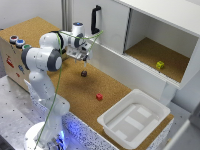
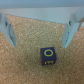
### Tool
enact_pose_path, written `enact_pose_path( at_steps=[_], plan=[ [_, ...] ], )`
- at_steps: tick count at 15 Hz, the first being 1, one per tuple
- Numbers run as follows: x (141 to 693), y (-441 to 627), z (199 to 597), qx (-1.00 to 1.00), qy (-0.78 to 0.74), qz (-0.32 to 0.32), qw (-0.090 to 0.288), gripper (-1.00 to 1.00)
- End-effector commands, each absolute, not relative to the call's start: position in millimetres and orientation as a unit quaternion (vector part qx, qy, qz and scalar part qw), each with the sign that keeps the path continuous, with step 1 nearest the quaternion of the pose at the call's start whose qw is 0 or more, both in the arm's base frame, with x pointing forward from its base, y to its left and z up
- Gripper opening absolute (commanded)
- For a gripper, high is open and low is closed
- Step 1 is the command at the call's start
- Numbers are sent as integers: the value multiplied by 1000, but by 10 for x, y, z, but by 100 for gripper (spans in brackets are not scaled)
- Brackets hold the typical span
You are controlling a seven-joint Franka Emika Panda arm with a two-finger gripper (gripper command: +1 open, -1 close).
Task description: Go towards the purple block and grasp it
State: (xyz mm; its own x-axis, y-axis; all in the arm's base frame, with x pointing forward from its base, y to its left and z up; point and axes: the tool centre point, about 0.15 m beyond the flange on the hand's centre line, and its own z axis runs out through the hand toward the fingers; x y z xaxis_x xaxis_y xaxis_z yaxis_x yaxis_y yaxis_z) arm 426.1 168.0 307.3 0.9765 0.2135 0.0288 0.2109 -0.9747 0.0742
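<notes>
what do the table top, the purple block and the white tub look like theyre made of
Table top: likely cork, speckled tan, matte grain. Purple block: dark, matte cube with a yellow printed ring; painted wood or plastic, unclear. White tub: probably plastic, smooth with moulded rim.

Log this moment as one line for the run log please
phase: approach | gripper: open, above table, a little to the side of purple block, not touching | block: on cork table | red cube: apart, untouched

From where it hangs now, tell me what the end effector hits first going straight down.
Probably the table top: the open end effector hangs a little to the side of the purple block, nothing below it, and the wrist view shows the block slightly off-centre.
</notes>
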Motion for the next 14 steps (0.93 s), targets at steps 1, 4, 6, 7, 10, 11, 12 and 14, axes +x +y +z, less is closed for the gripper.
enact_pose_path(
  at_steps=[1, 4, 6, 7, 10, 11, 12, 14],
  plan=[
    [4268, 1713, 3112, 992, 101, 10, 76, 100],
    [4268, 1713, 3112, 992, 101, 10, 76, 100],
    [4268, 1713, 3112, 992, 101, 10, 76, 100],
    [4268, 1713, 3112, 992, 101, 10, 76, 100],
    [4268, 1713, 3112, 992, 101, 10, 76, 100],
    [4268, 1713, 3112, 992, 101, 10, 76, 100],
    [4268, 1713, 3112, 992, 101, 10, 76, 100],
    [4261, 1680, 3073, 993, 107, 18, 35, 100]
  ],
)
